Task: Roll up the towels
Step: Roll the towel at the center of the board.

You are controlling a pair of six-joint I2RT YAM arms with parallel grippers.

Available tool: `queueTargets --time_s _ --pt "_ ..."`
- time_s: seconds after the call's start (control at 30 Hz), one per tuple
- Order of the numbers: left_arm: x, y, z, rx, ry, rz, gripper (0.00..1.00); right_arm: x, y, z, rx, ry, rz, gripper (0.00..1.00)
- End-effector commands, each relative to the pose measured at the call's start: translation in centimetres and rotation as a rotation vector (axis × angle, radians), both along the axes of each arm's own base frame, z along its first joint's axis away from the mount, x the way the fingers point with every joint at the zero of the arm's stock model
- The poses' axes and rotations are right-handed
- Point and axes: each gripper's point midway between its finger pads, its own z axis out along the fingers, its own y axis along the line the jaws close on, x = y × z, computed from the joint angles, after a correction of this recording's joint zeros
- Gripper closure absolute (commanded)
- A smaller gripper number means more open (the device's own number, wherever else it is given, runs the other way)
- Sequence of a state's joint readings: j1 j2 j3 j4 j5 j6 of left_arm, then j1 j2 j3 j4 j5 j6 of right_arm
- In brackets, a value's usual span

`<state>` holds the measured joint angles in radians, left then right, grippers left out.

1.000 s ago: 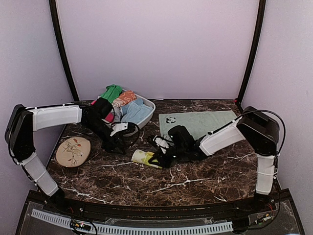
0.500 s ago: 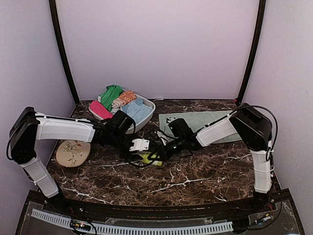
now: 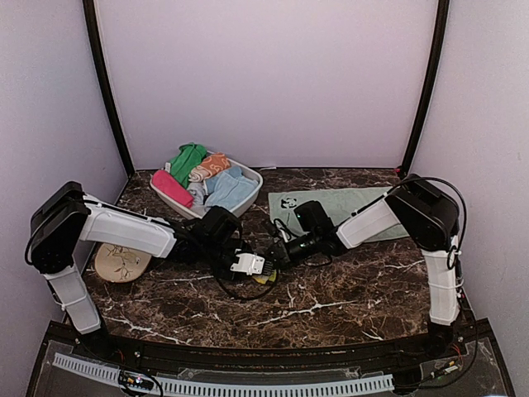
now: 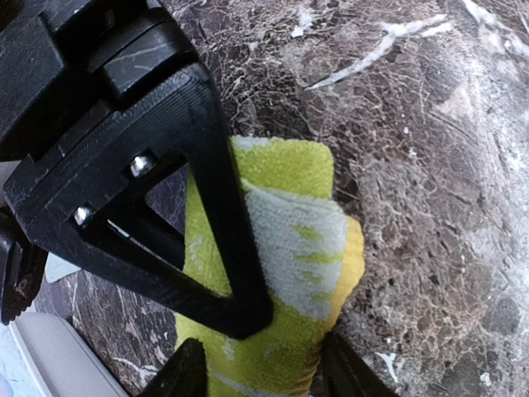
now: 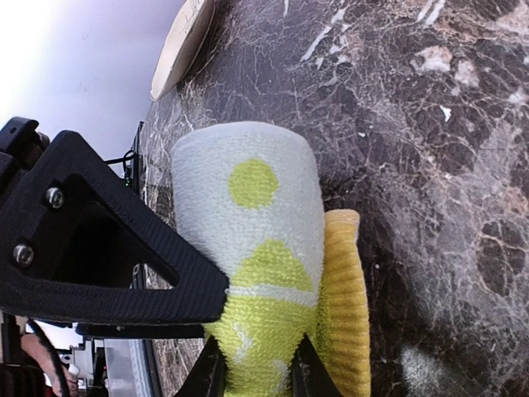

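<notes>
The yellow-lime patterned towel (image 3: 267, 276) lies rolled on the marble table, mostly hidden between both grippers. It shows plainly in the left wrist view (image 4: 289, 248) and the right wrist view (image 5: 248, 215). My left gripper (image 3: 261, 268) comes in from the left, its fingers half open over one end of the roll (image 4: 256, 376). My right gripper (image 3: 278, 253) is shut on the other end (image 5: 256, 372). The pale mint towel (image 3: 347, 203) with its panda patch (image 3: 288, 202) lies flat at the back right. The hot-pink towel (image 3: 170, 187) lies in the basket.
A white basket (image 3: 252, 176) at the back left holds green, orange and blue rolled cloths. A round patterned plate (image 3: 114, 263) lies at the left, partly under my left arm. Black cables trail on the table near the grippers.
My left arm has swung from the basket to the table's middle and reached the yellow-lime towel. My right gripper has stayed almost in place with the towel.
</notes>
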<state>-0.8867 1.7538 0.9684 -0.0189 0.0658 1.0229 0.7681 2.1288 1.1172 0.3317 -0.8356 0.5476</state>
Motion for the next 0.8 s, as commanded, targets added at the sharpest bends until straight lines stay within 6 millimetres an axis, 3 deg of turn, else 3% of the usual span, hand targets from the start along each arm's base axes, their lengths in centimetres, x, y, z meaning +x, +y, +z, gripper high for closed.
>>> queueTargets --time_s 0.0,0.17,0.33,0.43,0.5,0.67,0.77 --pt "1.3 0.4 -1.0 0.022 -0.092 0.025 0.50 -1.2 -0.3 -0.3 0.008 0.132 -0.001 0.90" --pt "2.6 0.6 -0.7 0.036 -0.176 0.048 0.50 -1.2 0.4 2.7 0.114 0.167 -0.003 0.91" --pt "2.5 1.2 -0.7 0.057 -0.172 0.058 0.50 -0.9 1.2 6.3 0.201 0.155 0.011 0.91" --pt "2.5 1.5 -0.6 0.066 -0.177 0.062 0.50 -1.2 1.6 7.4 0.215 0.145 0.029 0.92" --pt "2.5 1.6 -0.3 0.074 -0.183 0.065 0.56 -1.5 1.8 7.6 0.207 0.143 0.040 0.92" --pt "2.8 2.6 -0.3 0.101 -0.205 0.088 0.80 -2.4 2.4 9.5 0.239 0.129 0.076 0.89" --pt "3.2 3.2 0.3 0.097 -0.210 0.123 0.82 -2.5 2.4 11.0 0.261 0.109 0.090 0.87"
